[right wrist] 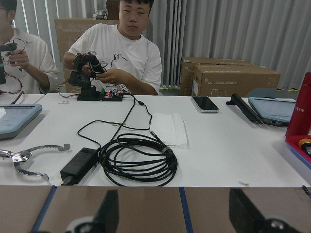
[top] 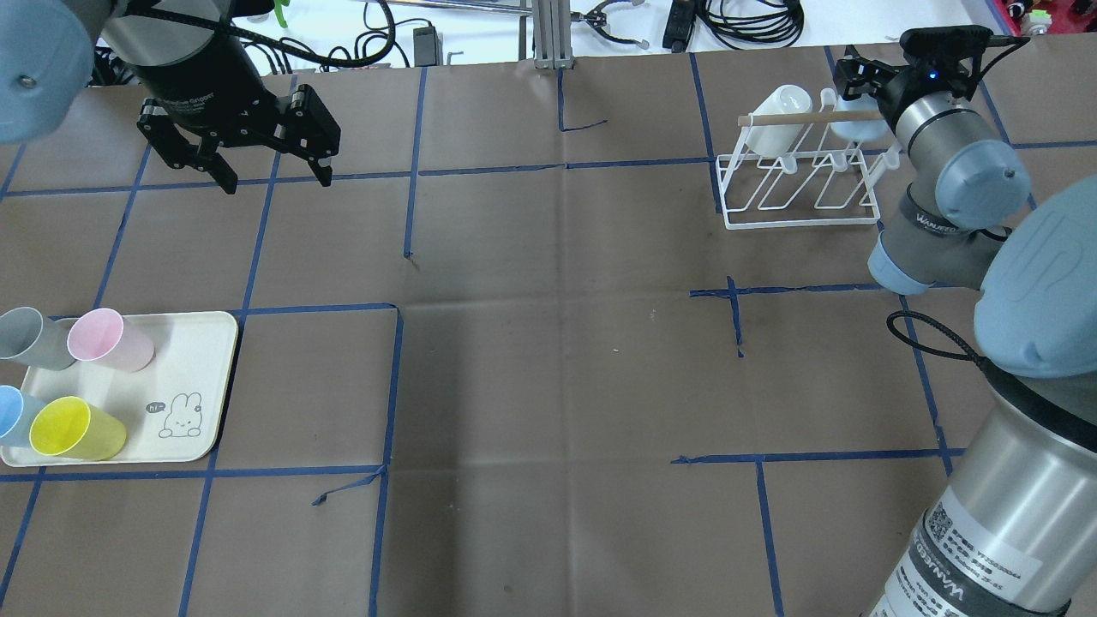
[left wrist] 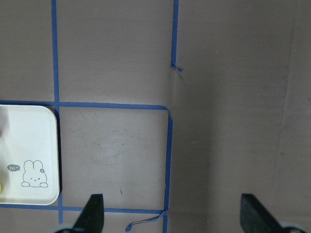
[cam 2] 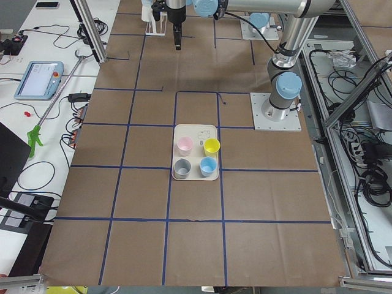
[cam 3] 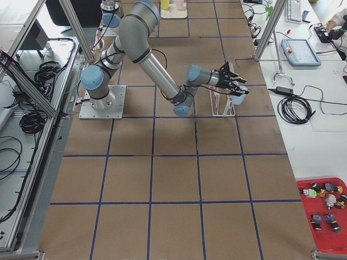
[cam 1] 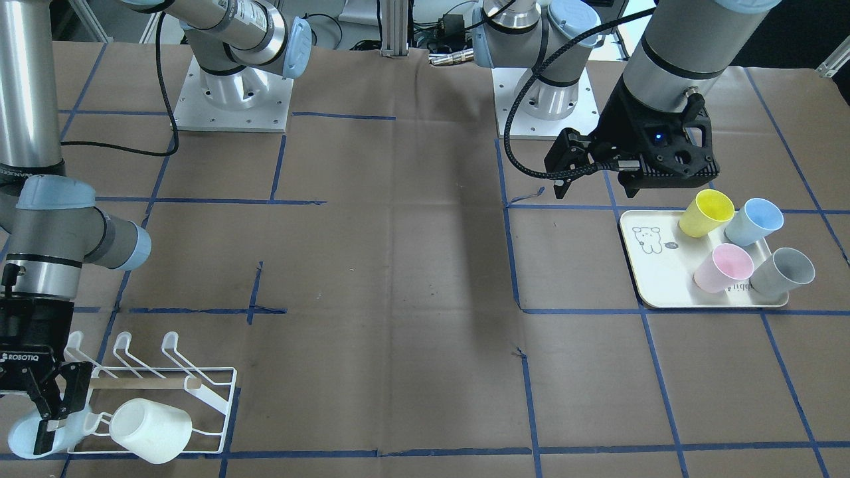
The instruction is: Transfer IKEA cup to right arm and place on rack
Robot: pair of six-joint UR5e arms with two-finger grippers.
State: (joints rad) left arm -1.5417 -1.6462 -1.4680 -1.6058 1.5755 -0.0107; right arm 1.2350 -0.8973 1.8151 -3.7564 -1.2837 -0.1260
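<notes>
With the cup at the rack's end beside the right gripper's wide-spread fingers, and the left gripper wide and empty, a skewed retreat could hook the cup off.

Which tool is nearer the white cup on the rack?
Right. The right tool is at the rack beside the white cup; the left tool hovers far off, near the tray.

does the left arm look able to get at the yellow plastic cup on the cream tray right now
Likely yes: the left gripper hangs with jaws open beside the cream rectangular tray, and nothing covers the upright yellow plastic cup.
</notes>
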